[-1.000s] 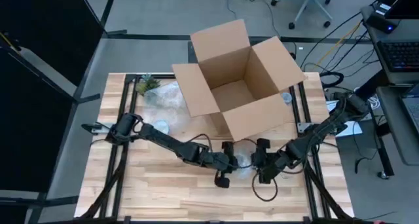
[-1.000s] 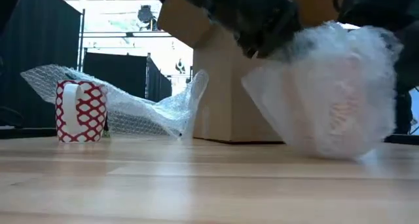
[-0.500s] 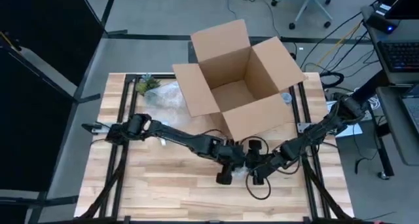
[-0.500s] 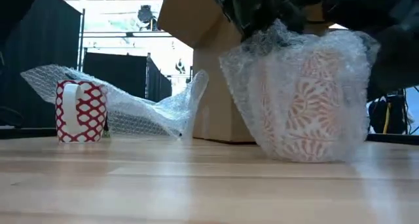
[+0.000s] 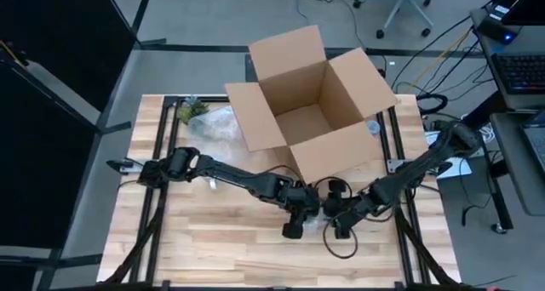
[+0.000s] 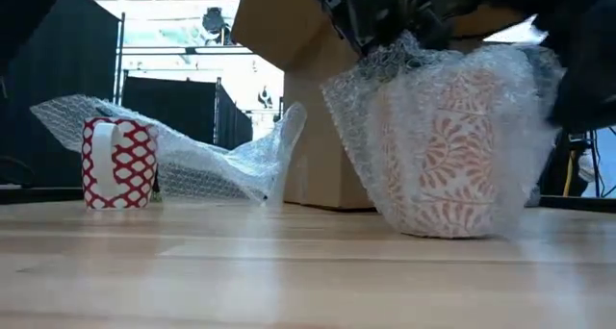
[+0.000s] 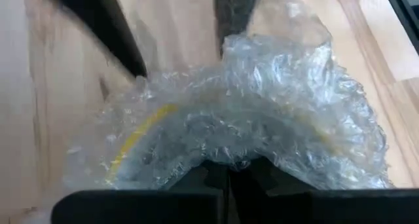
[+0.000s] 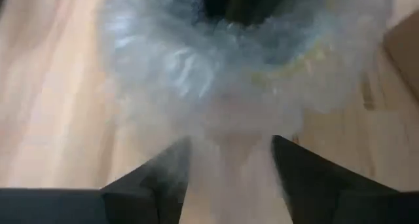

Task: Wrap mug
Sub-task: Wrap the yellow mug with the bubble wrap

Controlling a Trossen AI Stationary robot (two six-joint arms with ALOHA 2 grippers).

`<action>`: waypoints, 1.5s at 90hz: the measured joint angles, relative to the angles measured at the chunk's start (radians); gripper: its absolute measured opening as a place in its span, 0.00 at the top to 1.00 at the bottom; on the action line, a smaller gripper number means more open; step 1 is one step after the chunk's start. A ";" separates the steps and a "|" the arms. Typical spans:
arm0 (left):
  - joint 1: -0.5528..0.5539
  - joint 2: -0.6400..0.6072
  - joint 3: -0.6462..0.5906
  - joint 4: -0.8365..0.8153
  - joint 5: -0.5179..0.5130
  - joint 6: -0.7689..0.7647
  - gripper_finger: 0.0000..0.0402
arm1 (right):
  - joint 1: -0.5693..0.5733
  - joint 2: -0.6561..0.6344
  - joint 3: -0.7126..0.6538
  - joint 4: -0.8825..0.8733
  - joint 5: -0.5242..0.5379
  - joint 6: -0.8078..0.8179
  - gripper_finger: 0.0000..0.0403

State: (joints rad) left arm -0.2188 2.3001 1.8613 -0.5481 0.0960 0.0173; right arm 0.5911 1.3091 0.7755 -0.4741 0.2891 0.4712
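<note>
An orange-patterned mug in bubble wrap [image 6: 452, 146] stands on its base on the wooden table [image 5: 221, 248], near the front of the cardboard box [image 5: 306, 104]. In the high view the bundle [image 5: 318, 211] lies between my two grippers. My left gripper [image 7: 229, 177] is shut on the wrap at the bundle's top. My right gripper [image 8: 229, 168] comes from the table's right, its fingers apart with loose wrap between them. My left gripper pinches gathered bubble wrap [image 7: 230, 160] between its two fingers at the upper edge of the bundle, several layers bunched together. It comes from the table's left, slanting down. The bundle stands upright on the table below it. My right gripper has a flap of wrap [image 8: 229, 145] between its spread fingers; whether they touch it I cannot tell.
A red-and-white mug [image 6: 120, 163] stands at the left, with loose bubble wrap sheets [image 6: 192, 146] behind it. The open cardboard box fills the far middle of the table. Bare wood lies along the near edge.
The wrapped mug has shifted a little toward the table's left and turned, so that it now stands upright with its orange pattern showing. My right gripper has moved toward the left with it, then drawn back slightly.
</note>
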 joint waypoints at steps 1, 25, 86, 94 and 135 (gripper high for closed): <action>0.000 0.000 0.002 -0.001 0.000 0.000 1.00 | 0.004 -0.009 0.005 -0.016 0.000 0.006 0.52; 0.000 0.002 0.013 0.004 0.000 0.011 1.00 | 0.137 -0.123 0.032 -0.086 0.003 0.147 0.52; -0.003 0.002 0.014 -0.002 0.010 0.050 1.00 | 0.089 0.159 0.032 0.264 0.286 -0.541 0.52; -0.003 0.002 0.014 -0.013 0.010 0.059 1.00 | 0.089 0.160 0.032 0.256 0.269 -0.542 0.52; -0.030 -0.128 0.006 -0.048 -0.045 0.097 1.00 | 0.082 0.168 0.031 0.254 0.252 -0.518 0.52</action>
State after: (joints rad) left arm -0.2486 2.1723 1.8671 -0.5961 0.0509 0.1145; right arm 0.6731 1.4772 0.8066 -0.2205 0.5410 -0.0468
